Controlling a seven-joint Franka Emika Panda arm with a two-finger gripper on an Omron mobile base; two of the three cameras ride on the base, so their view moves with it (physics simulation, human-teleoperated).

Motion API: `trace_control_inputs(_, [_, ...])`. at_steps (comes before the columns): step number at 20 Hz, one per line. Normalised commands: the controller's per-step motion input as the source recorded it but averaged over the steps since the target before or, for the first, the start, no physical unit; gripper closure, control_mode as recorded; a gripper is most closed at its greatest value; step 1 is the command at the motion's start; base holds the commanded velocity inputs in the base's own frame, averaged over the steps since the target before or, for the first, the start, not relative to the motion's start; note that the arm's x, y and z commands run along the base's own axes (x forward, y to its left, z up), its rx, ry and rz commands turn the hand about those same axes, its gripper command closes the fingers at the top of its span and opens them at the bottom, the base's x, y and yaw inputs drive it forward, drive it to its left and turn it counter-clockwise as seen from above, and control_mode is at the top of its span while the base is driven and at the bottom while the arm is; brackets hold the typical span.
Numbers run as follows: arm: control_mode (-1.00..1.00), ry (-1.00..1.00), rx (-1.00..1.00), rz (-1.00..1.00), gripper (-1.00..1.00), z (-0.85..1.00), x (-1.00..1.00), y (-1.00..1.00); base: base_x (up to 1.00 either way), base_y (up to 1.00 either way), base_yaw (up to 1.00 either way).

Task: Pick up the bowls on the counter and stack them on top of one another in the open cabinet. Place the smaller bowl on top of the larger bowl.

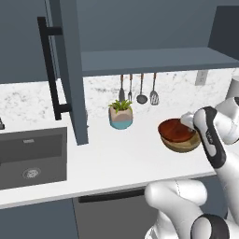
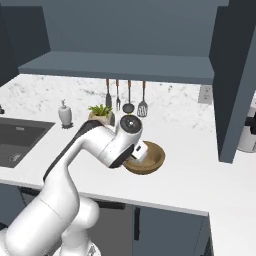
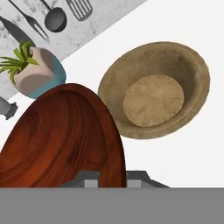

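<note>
We note glossy red-brown wood on the small bowl (image 3: 65, 140), matt rough tan wood on the large bowl (image 3: 155, 89), speckled marble on the wall behind

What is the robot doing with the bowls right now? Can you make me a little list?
gripper: shut on the smaller bowl's rim
smaller bowl: reddish-brown, lifted, tilted, above the larger bowl
larger bowl: tan wood, upright on the counter, nothing inside
counter: plain white
open cabinet: shelf bare, no bowl in it yet
plant pot: on the counter, left of the bowls
utensils: hanging on the wall behind
</note>
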Motion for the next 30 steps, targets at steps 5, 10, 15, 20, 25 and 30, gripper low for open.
trace_control_inputs(5, [-1.0,0.0,0.05,0.01,1.0,0.0,0.21,-0.56,0.0,0.0,0.0])
trace_control_inputs(10, [-1.0,0.0,0.0,0.0,1.0,-0.01,0.33,-0.32,0.0,0.0,0.0])
trace_control_inputs(15, [-1.0,0.0,0.0,0.0,1.0,-0.19,0.23,-0.19,0.0,0.0,0.0])
trace_control_inputs(20, [-1.0,0.0,0.0,0.0,1.0,-0.38,0.01,-0.09,0.0,0.0,0.0])
trace_control_inputs(25, [-1.0,0.0,0.0,0.0,1.0,-0.47,0.1,0.0,0.0,0.0,0.0])
trace_control_inputs(30, [-1.0,0.0,0.0,0.0,1.0,-0.27,0.32,-0.05,0.0,0.0,0.0])
